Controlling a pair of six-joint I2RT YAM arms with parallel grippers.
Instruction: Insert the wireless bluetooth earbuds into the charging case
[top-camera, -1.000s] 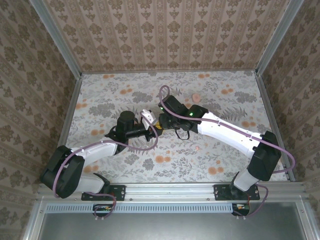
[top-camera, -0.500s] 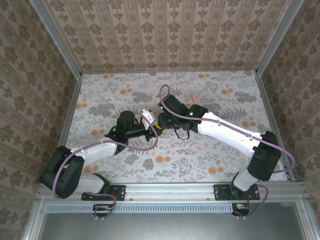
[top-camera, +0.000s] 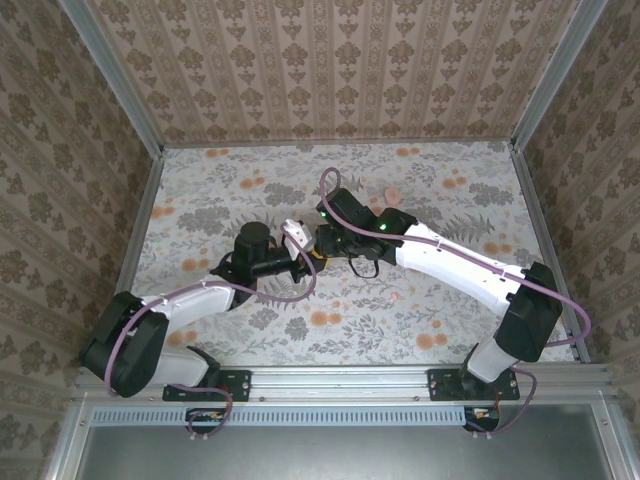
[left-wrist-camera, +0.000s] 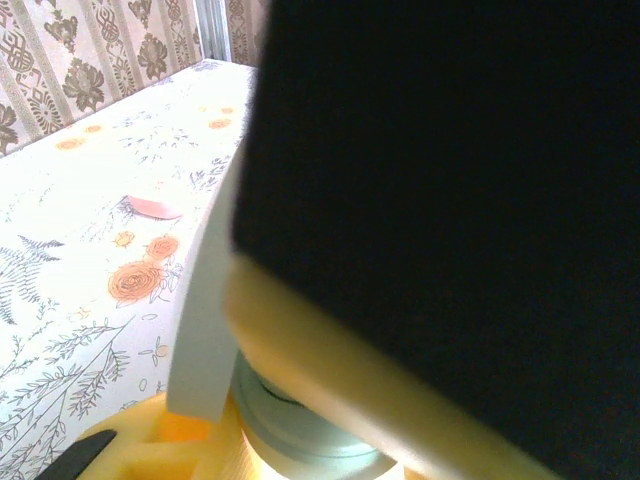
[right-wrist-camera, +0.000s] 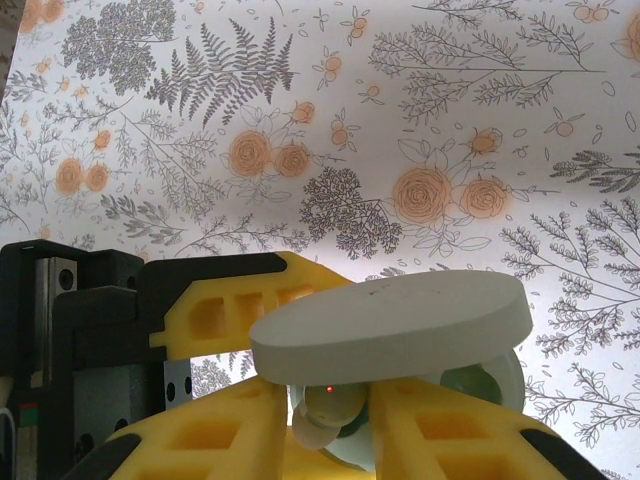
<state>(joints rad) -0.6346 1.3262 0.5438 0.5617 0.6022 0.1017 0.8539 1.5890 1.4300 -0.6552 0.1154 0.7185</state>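
The charging case is pale mint with a white lid (right-wrist-camera: 390, 325) standing open. My left gripper (top-camera: 296, 258) is shut on its base (left-wrist-camera: 300, 430), holding it well above the table. One of the left gripper's yellow fingers (right-wrist-camera: 230, 300) shows behind the case. A pale earbud (right-wrist-camera: 338, 405) with a small red light sits in the case under the lid. My right gripper (right-wrist-camera: 335, 425) reaches in from the right (top-camera: 318, 246). Its yellow fingers stand slightly apart on either side of the earbud, with a narrow gap on the left. A tiny pink earbud (top-camera: 397, 297) lies on the table.
A larger pink piece (top-camera: 393, 195) lies toward the back of the flower-printed table (top-camera: 440, 330); it also shows as a pink piece (left-wrist-camera: 150, 207) past the lid. Patterned walls close three sides. The two arms meet near the table's middle, with free room to the left and right.
The right gripper's fingers have spread a little around the earbud. Both arms and the case have barely moved.
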